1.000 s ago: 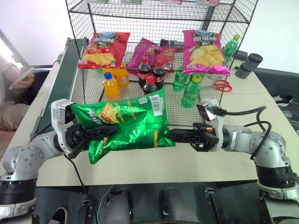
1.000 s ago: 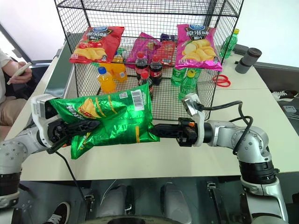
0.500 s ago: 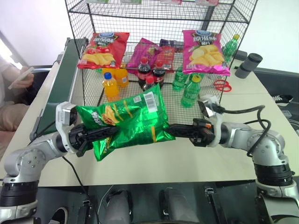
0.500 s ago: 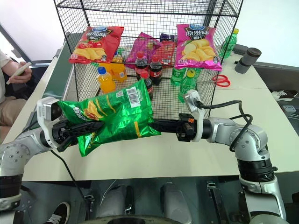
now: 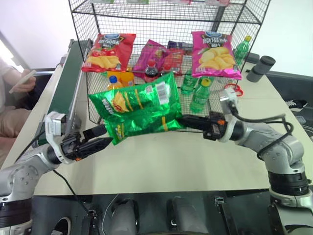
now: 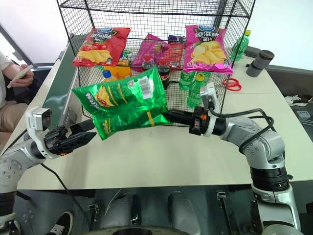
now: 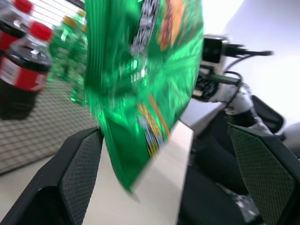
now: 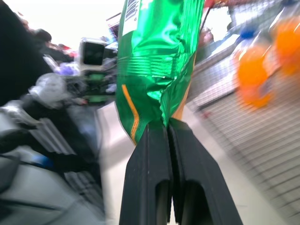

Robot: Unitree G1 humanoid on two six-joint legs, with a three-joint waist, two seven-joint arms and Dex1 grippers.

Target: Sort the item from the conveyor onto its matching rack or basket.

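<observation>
The green crisp bag [image 5: 138, 105] hung in the air before the rack [image 5: 166, 19], long axis crosswise and tilted, pinched at one corner by the clenched right gripper [image 5: 188, 120]. The left gripper [image 5: 100, 138], near the table's [image 5: 195, 161] conveyor-side edge (jaws wide), had released the bag a second earlier and dropped away; the bag had risen toward the rack.
</observation>
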